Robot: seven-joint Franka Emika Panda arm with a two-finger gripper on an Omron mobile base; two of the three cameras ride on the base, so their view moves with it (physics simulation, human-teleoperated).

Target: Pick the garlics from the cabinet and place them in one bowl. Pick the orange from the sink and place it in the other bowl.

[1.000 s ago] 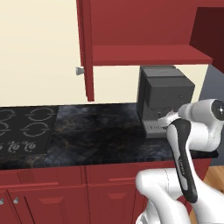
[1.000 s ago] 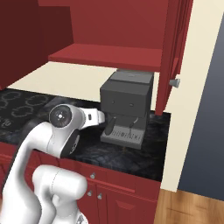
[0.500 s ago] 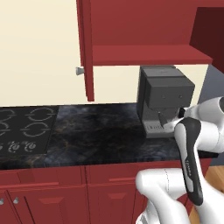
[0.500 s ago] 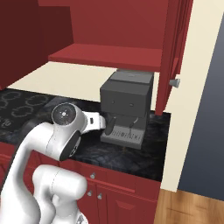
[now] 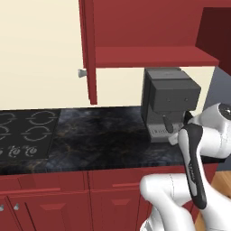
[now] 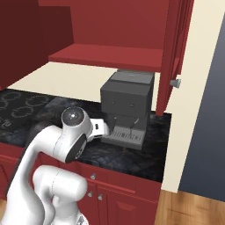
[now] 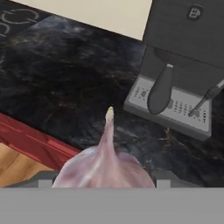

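At the far left of the left base view a black stovetop (image 5: 22, 135) with pale ring markings is set flush in the dark, marbled stone counter (image 5: 99, 135). Above it the cabinet (image 5: 149, 31) hangs in glossy dark red, its door (image 5: 89, 49) swung open edge-on, with a round silver knob (image 5: 81, 72) on its face and a flat red shelf (image 5: 153, 56) behind. Further right a boxy grey coffee machine (image 5: 169, 101) stands on the counter, matte, with a perforated drip tray at its foot. Smooth red drawer fronts (image 5: 67, 198) run below the counter edge.

In the hand view a garlic (image 7: 105, 168) sits low in the middle: a rounded whitish bulb with faint purple streaks, narrowing to a thin pointed tip that stands toward the machine's tray. The gripper (image 7: 103, 179) has closed around it, the bulb seated between the two dark fingertips (image 7: 45, 180) at its left and right sides, which just peek out beside it. From the right base view the hand (image 6: 100, 128) is held just in front of the coffee machine, above the counter.

Compared with a second ago, the arm's upper joint has swung rightward in the left base view and the hand has drawn nearer the coffee machine; the cabinet, counter and machine keep their places.
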